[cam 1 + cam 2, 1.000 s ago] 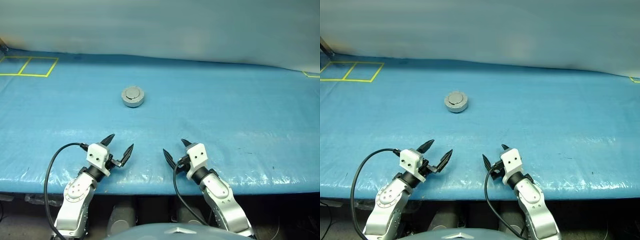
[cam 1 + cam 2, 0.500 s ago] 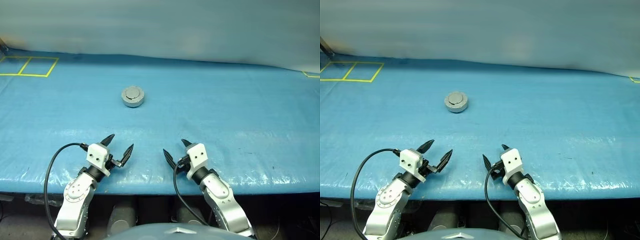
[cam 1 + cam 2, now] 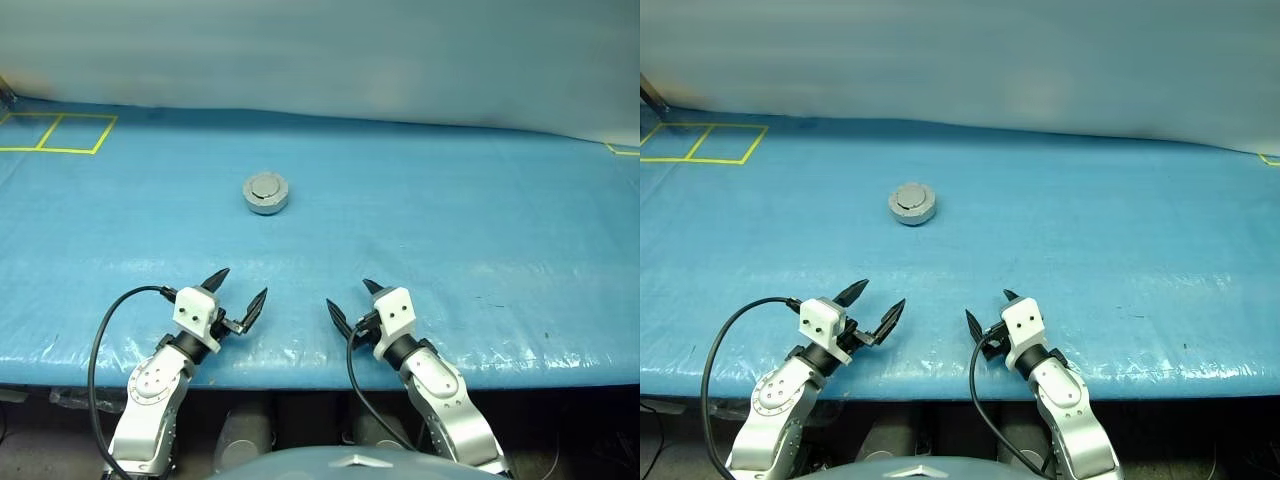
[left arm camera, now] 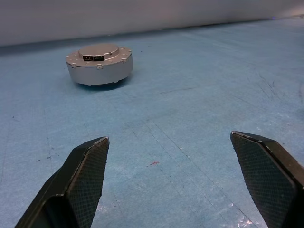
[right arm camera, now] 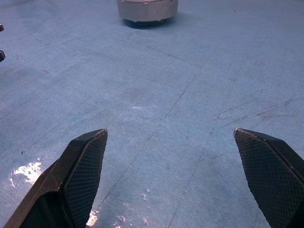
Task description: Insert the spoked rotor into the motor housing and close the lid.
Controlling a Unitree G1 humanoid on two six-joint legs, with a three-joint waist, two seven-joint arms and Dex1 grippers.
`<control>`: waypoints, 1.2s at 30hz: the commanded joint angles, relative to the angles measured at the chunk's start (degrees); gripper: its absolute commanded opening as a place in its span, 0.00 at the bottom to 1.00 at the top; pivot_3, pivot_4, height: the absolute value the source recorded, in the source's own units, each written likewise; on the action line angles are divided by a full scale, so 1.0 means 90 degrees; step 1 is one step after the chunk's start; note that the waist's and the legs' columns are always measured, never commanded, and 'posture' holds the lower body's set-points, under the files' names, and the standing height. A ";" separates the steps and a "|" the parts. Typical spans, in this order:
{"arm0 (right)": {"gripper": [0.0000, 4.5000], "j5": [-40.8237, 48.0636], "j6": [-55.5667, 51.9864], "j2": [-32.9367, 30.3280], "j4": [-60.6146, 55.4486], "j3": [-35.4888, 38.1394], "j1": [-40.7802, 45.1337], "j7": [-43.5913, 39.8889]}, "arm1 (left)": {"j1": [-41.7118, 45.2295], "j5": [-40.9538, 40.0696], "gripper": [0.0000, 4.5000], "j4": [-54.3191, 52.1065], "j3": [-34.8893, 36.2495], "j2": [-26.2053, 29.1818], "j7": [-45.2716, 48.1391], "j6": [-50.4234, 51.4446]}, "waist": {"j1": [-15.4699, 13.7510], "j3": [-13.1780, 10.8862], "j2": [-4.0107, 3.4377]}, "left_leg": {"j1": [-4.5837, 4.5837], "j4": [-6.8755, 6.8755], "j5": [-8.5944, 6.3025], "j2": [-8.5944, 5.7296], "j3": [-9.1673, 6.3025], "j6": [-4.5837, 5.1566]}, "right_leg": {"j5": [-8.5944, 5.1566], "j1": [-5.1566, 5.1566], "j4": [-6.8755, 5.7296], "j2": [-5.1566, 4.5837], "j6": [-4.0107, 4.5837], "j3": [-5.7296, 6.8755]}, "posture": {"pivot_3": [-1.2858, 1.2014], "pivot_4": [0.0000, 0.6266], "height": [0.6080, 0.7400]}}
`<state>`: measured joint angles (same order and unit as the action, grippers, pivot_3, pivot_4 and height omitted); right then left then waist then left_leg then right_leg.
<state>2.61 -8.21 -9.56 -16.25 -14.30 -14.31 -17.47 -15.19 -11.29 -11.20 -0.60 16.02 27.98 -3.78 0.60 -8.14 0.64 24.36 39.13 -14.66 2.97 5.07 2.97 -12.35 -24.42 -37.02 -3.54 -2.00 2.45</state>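
Right now your left pincer (image 3: 235, 295) and your right pincer (image 3: 350, 302) both stand spread wide, holding nothing and touching nothing, their black fingers (image 4: 83, 178) poised just above the blue cover near the front edge of the bench (image 3: 500, 220). You have the two of them side by side about the middle of that front edge, apart from each other, the left angled a little toward the right and the right a little toward the left. You have bare blue surface on all sides of both, with yellow tape squares (image 3: 55, 132) at the far left corner. Your motor housing (image 3: 266, 193) sits well apart from both pincers, toward the back edge and left of the middle, with its lid (image 4: 99, 50) lying shut on top. It is closer to your left pincer than to the right.
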 commanded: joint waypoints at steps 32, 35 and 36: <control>1.00 0.0017 0.0057 -0.0013 -0.0186 -0.0077 0.0039 -0.0051 | -0.0015 -0.0019 0.99 -0.0103 0.0002 0.0048 0.0042 -0.0033 | 0.0000 0.0000 0.0000 | 0.0000 0.0001 0.0000 0.0000 0.0000 0.0000 | 0.0000 0.0000 -0.0001 0.0000 0.0000 -0.0001 | 0.52 0.24 1.00; 1.00 0.0015 0.0066 -0.0014 -0.0179 -0.0082 0.0046 -0.0049 | -0.0028 -0.0021 0.99 -0.0112 0.0002 0.0049 0.0043 -0.0039 | 0.0000 0.0000 0.0000 | 0.0000 0.0001 0.0000 0.0000 0.0001 0.0000 | 0.0000 0.0000 -0.0001 0.0000 0.0000 -0.0001 | 0.52 0.24 1.00; 1.00 0.0014 0.0071 -0.0015 -0.0177 -0.0083 0.0047 -0.0050 | -0.0030 -0.0022 0.99 -0.0113 0.0002 0.0050 0.0044 -0.0041 | 0.0000 0.0000 0.0000 | 0.0000 0.0001 0.0000 0.0000 0.0000 0.0000 | 0.0001 0.0000 -0.0001 0.0000 0.0001 -0.0001 | 0.52 0.24 1.00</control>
<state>2.60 -8.20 -9.58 -16.24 -14.92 -14.19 -17.56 -15.37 -11.29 -11.20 -0.59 16.18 28.08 -3.78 0.60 -8.13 0.65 24.35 39.14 -14.65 2.98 5.07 2.97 -12.34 -24.42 -37.03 -3.54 -1.99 2.44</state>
